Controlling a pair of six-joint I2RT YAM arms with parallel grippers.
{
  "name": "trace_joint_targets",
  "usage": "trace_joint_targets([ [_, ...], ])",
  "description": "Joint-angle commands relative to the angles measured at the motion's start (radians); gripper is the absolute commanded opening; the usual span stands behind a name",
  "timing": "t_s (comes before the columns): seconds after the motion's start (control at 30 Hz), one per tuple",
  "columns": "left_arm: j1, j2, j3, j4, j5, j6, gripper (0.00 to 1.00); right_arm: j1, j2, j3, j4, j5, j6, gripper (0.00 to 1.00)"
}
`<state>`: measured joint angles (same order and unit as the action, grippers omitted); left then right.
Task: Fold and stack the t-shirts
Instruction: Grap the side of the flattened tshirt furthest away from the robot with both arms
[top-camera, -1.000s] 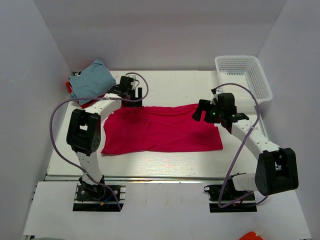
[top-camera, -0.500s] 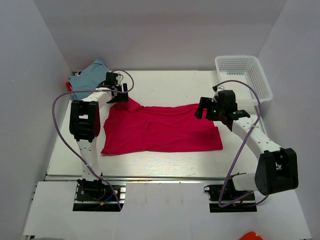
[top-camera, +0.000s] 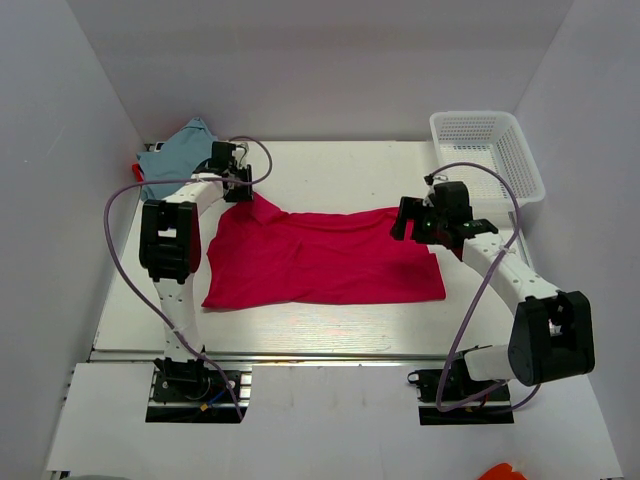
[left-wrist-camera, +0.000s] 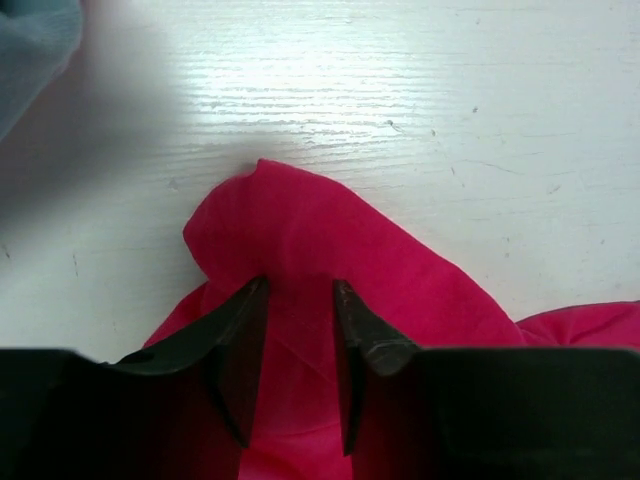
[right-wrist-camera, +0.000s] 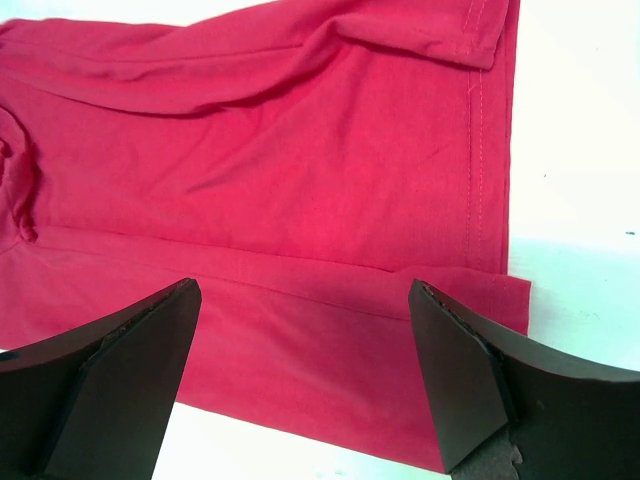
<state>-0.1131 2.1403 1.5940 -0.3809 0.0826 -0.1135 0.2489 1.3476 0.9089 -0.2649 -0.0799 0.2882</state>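
While the left hand (top-camera: 238, 188) closes on the corner of the magenta t-shirt (top-camera: 320, 262) farthest from the basket (top-camera: 490, 150), it has moved further from the basket, toward the blue-grey t-shirt (top-camera: 180, 160). I judge the cloth is being spread flat on the worktop (top-camera: 340, 165) for folding. Nearer the basket, the right hand (top-camera: 412, 222) hovers released over the hem. No writing is readable.

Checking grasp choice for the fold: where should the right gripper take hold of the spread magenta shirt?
Probably the far right corner of the magenta shirt, at its stitched hem. Come from above and from the right: that edge lies flat and uncovered, opposite the corner the left gripper is closing on. The right gripper hangs open over it.
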Motion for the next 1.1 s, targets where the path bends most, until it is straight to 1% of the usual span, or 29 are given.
trace_joint_targets([
  [0.0,0.003,0.009,0.05,0.004,0.043,0.023,0.42,-0.003,0.015,0.044,-0.002,0.006,0.003,0.9],
  [0.07,0.003,0.035,0.079,-0.027,0.017,0.023,0.42,-0.005,0.013,0.047,-0.002,0.008,0.002,0.9],
  [0.1,0.003,0.035,0.08,-0.047,0.005,0.023,0.47,0.0,0.015,0.047,-0.003,0.009,0.003,0.9],
  [0.13,0.003,0.035,0.093,-0.047,-0.007,0.023,0.47,-0.002,0.013,0.047,-0.002,0.009,0.003,0.9],
  [0.17,0.012,0.035,0.093,-0.059,-0.027,0.023,0.51,-0.003,0.013,0.048,-0.003,0.011,0.002,0.9],
  [0.2,0.012,0.035,0.093,-0.059,-0.038,0.023,0.59,-0.002,0.016,0.048,-0.004,0.011,0.0,0.9],
  [0.27,0.021,0.035,0.083,-0.059,-0.076,0.023,0.67,-0.002,0.018,0.048,0.0,0.012,-0.006,0.9],
  [0.3,0.021,0.035,0.074,-0.059,-0.076,0.023,0.69,-0.002,0.019,0.051,-0.003,0.012,-0.003,0.9],
  [0.4,0.047,0.035,0.063,-0.059,-0.073,0.014,0.7,-0.002,0.028,0.054,-0.001,0.012,-0.004,0.9],
  [0.53,0.058,0.046,0.063,-0.033,0.017,0.005,0.69,-0.002,0.045,0.061,-0.007,0.008,-0.007,0.9],
  [0.57,0.058,0.055,0.072,-0.033,0.026,0.005,0.65,-0.002,0.045,0.058,-0.005,0.008,-0.009,0.9],
  [0.6,0.058,0.055,0.072,-0.033,0.026,0.005,0.65,-0.002,0.053,0.065,-0.005,0.008,-0.008,0.9],
  [0.63,0.058,0.064,0.081,-0.033,0.042,0.005,0.61,-0.002,0.053,0.068,-0.007,0.008,-0.007,0.9],
  [0.7,0.067,0.073,0.081,-0.023,0.054,0.005,0.57,-0.002,0.058,0.067,-0.002,0.006,-0.009,0.9],
  [0.77,0.067,0.073,0.081,-0.023,0.083,0.005,0.49,-0.002,0.061,0.07,-0.007,0.006,-0.011,0.9],
  [0.8,0.067,0.073,0.081,-0.009,0.083,0.014,0.48,-0.002,0.062,0.071,-0.007,0.005,-0.011,0.9],
  [0.87,0.067,0.073,0.081,0.0,0.118,0.014,0.48,-0.002,0.064,0.07,-0.007,0.003,-0.011,0.9],
  [0.97,0.076,0.064,0.081,0.0,0.128,0.014,0.37,-0.002,0.068,0.07,-0.007,0.005,-0.011,0.9],
  [1.0,0.076,0.064,0.081,-0.012,0.128,0.014,0.26,-0.003,0.067,0.07,-0.007,0.0,-0.011,0.9],
  [1.03,0.076,0.064,0.081,-0.012,0.128,0.014,0.21,-0.002,0.065,0.071,-0.005,-0.003,-0.009,0.9],
  [1.07,0.076,0.055,0.081,-0.012,0.128,0.014,0.18,-0.002,0.068,0.073,-0.01,-0.004,-0.009,0.9],
])
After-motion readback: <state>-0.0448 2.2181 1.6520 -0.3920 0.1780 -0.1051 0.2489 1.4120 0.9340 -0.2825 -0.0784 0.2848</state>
